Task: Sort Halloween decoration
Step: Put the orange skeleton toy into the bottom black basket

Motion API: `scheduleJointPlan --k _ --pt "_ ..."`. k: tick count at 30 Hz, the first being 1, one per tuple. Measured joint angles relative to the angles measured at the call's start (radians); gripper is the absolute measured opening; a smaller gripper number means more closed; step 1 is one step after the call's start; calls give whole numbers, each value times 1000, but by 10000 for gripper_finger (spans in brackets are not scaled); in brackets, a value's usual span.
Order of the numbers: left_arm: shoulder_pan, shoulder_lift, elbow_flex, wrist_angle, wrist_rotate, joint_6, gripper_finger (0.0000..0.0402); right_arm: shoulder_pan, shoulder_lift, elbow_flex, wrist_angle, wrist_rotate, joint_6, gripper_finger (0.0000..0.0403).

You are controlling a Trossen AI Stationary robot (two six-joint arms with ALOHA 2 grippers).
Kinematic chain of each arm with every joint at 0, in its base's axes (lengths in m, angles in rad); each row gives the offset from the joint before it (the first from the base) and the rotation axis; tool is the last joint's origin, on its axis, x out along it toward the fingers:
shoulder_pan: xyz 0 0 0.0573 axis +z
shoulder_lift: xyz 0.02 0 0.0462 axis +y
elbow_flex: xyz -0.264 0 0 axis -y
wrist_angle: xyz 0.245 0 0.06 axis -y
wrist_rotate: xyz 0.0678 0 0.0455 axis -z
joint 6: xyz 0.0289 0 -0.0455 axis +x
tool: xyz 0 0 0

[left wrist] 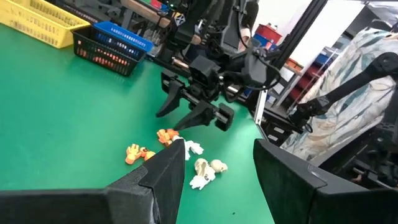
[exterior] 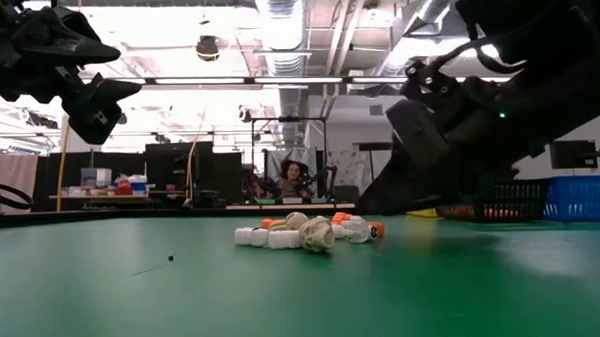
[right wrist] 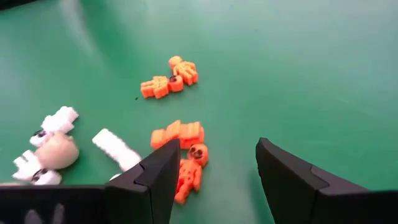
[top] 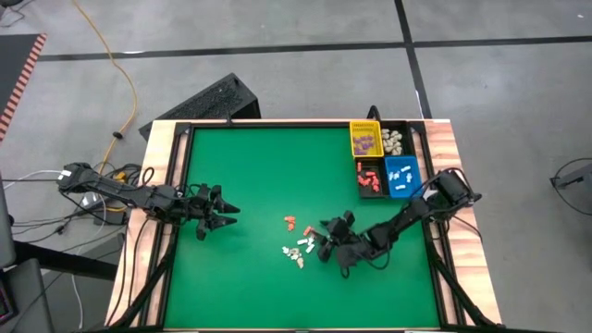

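The right gripper [top: 326, 242] sits low over the green table [top: 250, 166], just right of center in the high view, its fingers wide apart and holding nothing. The little Halloween decoration [top: 298, 248] pieces, white and orange, lie in a small heap just left of it. The left gripper [top: 225, 215] waits at the left side, fingers wide too
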Motion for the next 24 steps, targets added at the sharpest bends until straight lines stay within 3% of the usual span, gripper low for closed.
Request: scheduleJointPlan --k 24 --pt "0 0 0 11 -25 -21 180 -1 85 53 6 -17 97 227"
